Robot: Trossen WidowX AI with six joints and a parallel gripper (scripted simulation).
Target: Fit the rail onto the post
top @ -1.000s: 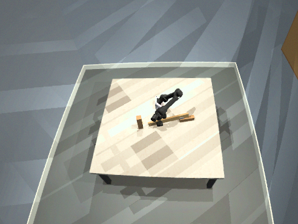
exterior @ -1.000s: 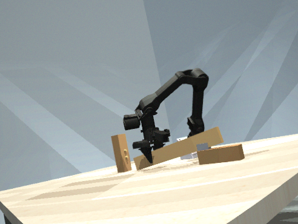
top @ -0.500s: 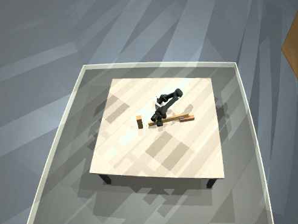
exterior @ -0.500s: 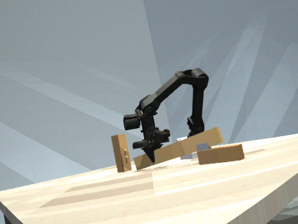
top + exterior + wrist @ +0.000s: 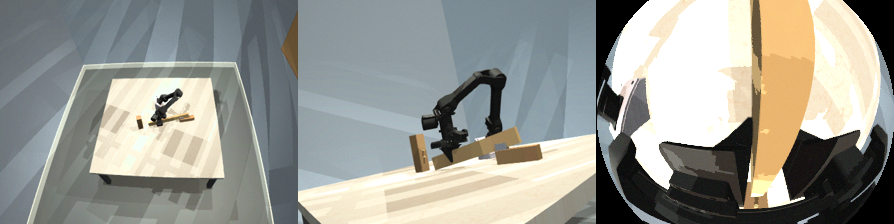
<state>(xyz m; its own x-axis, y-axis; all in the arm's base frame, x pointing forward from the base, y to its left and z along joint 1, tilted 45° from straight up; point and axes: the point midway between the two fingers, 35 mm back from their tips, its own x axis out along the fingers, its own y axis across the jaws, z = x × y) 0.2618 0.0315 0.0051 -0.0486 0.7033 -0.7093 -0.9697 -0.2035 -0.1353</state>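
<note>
The long rail (image 5: pixel 174 117) (image 5: pixel 472 149) (image 5: pixel 783 75) slopes, its near end low at the table and its far end raised by the bracket (image 5: pixel 501 147). How it sits in the bracket is unclear. The bracket is on the low footboard block (image 5: pixel 188 118) (image 5: pixel 519 154). My gripper (image 5: pixel 159 122) (image 5: pixel 453 155) (image 5: pixel 761 121) is shut on the rail near its low end, one finger on each side. The post (image 5: pixel 139 121) (image 5: pixel 418 154) stands upright beyond that end, with a gap between them. Its upper peg (image 5: pixel 423 150) and lower peg (image 5: pixel 424 157) face the rail. The rail's end holes are hidden.
The table (image 5: pixel 121 151) (image 5: pixel 434 194) carries all the parts. The arm's base stands behind the rail, near the footboard block in the exterior view. The arm arches over from there.
</note>
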